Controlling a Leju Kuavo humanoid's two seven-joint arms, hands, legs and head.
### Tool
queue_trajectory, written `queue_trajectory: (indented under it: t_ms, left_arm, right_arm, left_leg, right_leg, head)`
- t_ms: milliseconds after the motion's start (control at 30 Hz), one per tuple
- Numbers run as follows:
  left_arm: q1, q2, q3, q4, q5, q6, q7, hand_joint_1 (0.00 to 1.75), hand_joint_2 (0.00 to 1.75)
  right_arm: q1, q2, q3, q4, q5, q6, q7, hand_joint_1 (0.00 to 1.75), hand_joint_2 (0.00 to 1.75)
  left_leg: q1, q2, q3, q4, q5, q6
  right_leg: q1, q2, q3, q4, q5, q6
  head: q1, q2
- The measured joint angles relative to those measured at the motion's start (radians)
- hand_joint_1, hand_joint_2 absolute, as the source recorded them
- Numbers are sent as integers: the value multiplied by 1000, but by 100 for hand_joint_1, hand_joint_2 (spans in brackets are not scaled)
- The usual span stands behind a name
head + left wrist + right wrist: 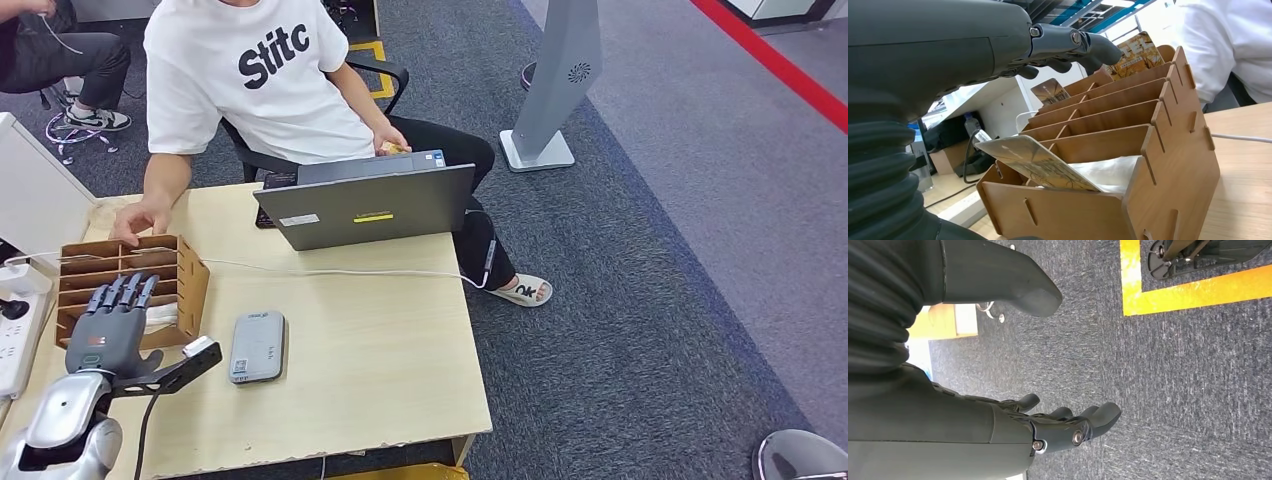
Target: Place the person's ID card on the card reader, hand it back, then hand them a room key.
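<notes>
My left hand [112, 318] hovers flat over the near slots of a wooden card rack [190, 275], fingers stretched out and holding nothing. In the left wrist view the fingers [1083, 45] reach above the rack [1178, 150]. A patterned room key card [1038, 162] leans in its nearest slot, and other cards [1135, 55] stand in the far slots. The grey card reader [257, 346] lies flat on the table just right of the rack. The person in a white shirt [255, 75] rests one hand [138, 220] at the rack's far corner. My right hand [1058, 425] hangs over grey carpet, holding nothing.
An open grey laptop [365, 208] stands at the table's far side, and a white cable [330, 272] crosses the wooden table [380, 380] in front of it. A white power strip [15, 320] lies at the left edge. A grey kiosk stand [550, 90] stands on the carpet beyond.
</notes>
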Motion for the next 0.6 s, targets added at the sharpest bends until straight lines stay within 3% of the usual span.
queue_trajectory:
  t_ms: [67, 100, 600]
  left_arm:
    - [-2, 0, 0, 4, -3, 2, 2, 149, 175]
    - [-2, 0, 0, 6, -6, 3, 2, 173, 175]
    - [-5, 0, 0, 11, -21, 20, 7, 175, 175]
  right_arm:
    - [0, 0, -2, 0, 0, 0, 0, 0, 175]
    - [0, 0, -3, 0, 0, 0, 0, 0, 175]
    - [0, 2, -15, 0, 9, -2, 1, 0, 175]
  left_leg:
    - [0, 0, 0, 0, 0, 0]
    - [0, 0, 0, 0, 0, 0]
    - [0, 0, 0, 0, 0, 0]
  right_leg:
    - [0, 0, 0, 0, 0, 0]
    - [0, 0, 0, 0, 0, 0]
    - [0, 0, 0, 0, 0, 0]
  head:
    - [0, 0]
    - [0, 0]
    - [0, 0]
